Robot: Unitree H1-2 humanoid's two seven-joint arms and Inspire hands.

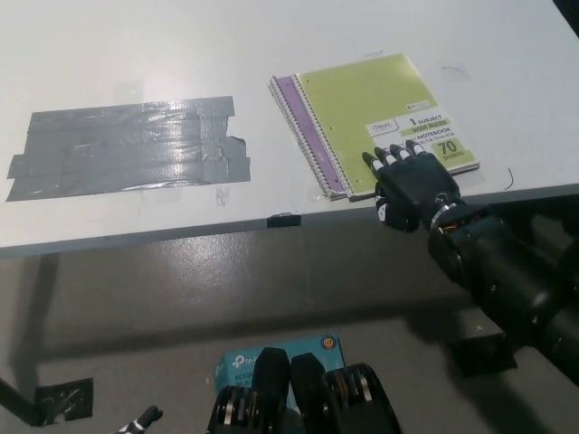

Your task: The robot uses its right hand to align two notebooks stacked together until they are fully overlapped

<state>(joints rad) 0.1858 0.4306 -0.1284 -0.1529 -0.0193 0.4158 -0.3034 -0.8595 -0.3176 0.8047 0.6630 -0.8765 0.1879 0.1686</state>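
Green spiral-bound notebook (380,108) atop purple notebook (303,113) | black right hand (412,185) spread flat on cover

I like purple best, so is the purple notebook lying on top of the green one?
No, the green notebook lies on top, and the purple notebook only peeks out as a strip along its left side.

Matt paper-covered green notebook (380,108), glossy grey tape patch (131,145), smooth white table (181,45).

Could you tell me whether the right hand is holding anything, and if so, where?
Nothing is held: the right hand lies flat, fingers on the green notebook's near edge.
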